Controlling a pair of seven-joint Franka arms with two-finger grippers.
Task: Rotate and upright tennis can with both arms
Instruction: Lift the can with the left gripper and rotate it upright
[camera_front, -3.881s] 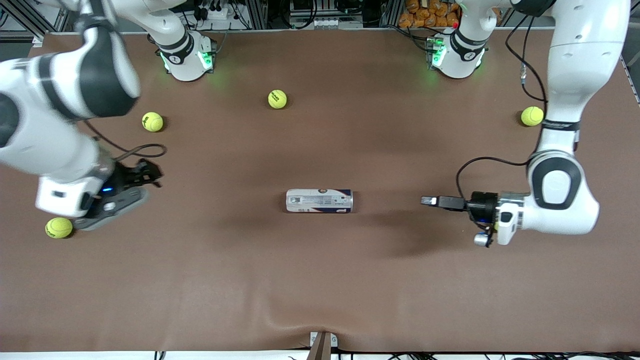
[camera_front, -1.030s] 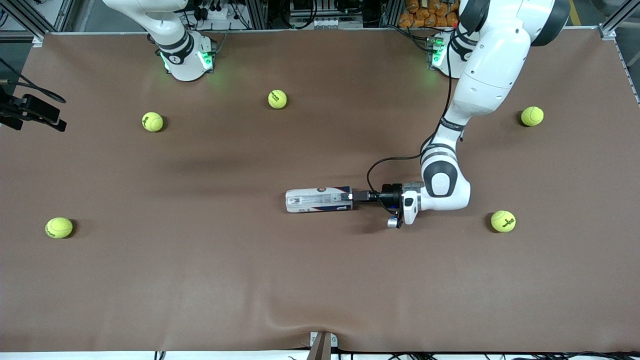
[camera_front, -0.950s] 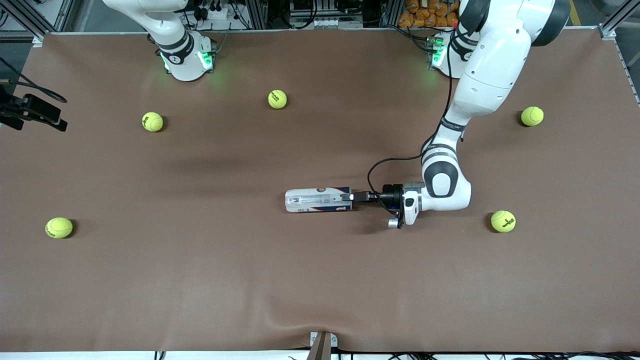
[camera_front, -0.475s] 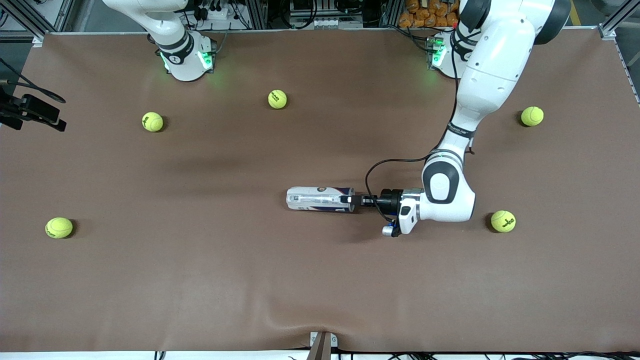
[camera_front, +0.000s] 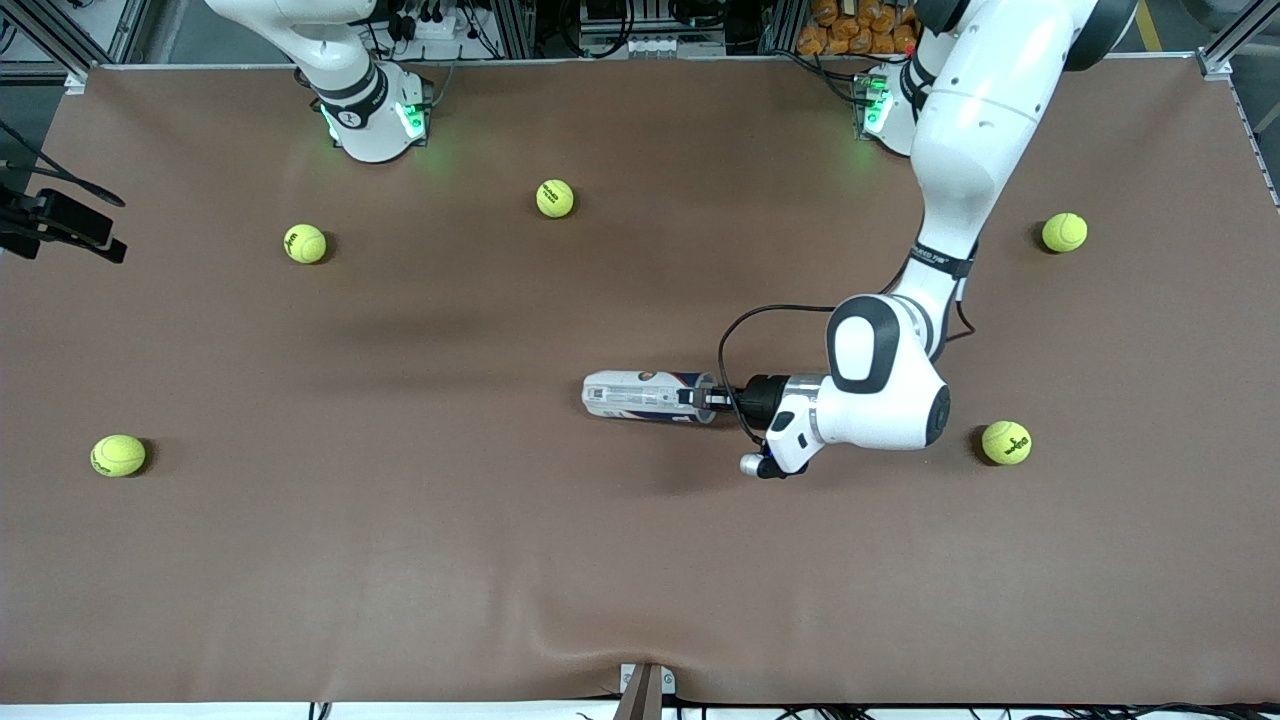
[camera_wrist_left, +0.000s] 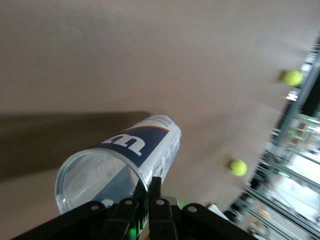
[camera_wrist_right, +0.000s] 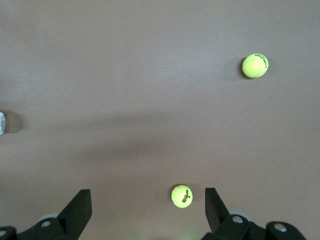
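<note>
Now that the left end effector (camera_front: 703, 401) has pinched fully shut on the open rim of the tennis can (camera_front: 645, 396), vs barely touching it a sec ago, the can's rim end looks lifted a bit off the bench (camera_front: 400, 560), mid-bench. Grip secured, so tilting upright can prob start. Right end effector (camera_wrist_right: 148, 210) waits w/ fingers spread wide, empty, over the right arm's end.

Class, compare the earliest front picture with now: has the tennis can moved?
Yes. The tennis can, gripped at its rim by the left gripper, shifted slightly toward the left arm's end, judged against the table's edge bracket.
</note>
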